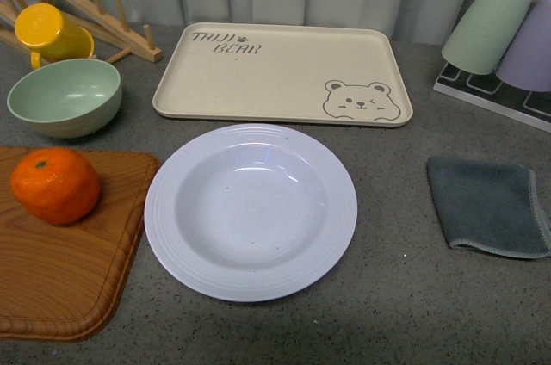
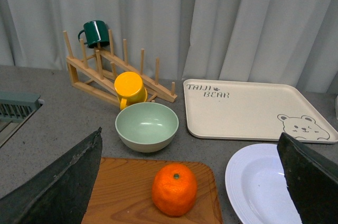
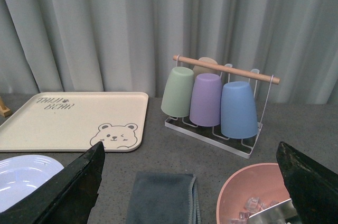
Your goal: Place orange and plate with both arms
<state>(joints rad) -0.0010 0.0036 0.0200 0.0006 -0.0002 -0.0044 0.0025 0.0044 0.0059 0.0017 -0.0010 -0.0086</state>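
worktop (image 1: pixel 387 313), before any grasp: the orange (image 1: pixel 55 184) sits on a wooden board (image 1: pixel 69 287) at the near left, the empty plate (image 1: pixel 164 210) lies in the centre, its rim just beside the board's edge, the bear tray (image 1: pixel 275 72) just beyond it. neither arm shows in the front view. the wrist views show the left hand (image 2: pixel 189 134) released, jaws spread wide and holding nothing, with the orange ahead between them; the right hand (image 3: pixel 190 147) is likewise released and empty, off to the right by a grey cloth (image 1: pixel 489 206), the plate only at the edge of its view. nothing looks lifted yet, so the step in hand is likely the approach. to do it well, the left hand should come straight over the orange and close across its widest part, gently, since a round fruit may roll on the board toward the green bowl (image 1: pixel 65 96). the right hand must cross left to the plate and take the rim at its right side, one finger over, one under, as the rim lies close to the worktop. where both are to go the task does not say.
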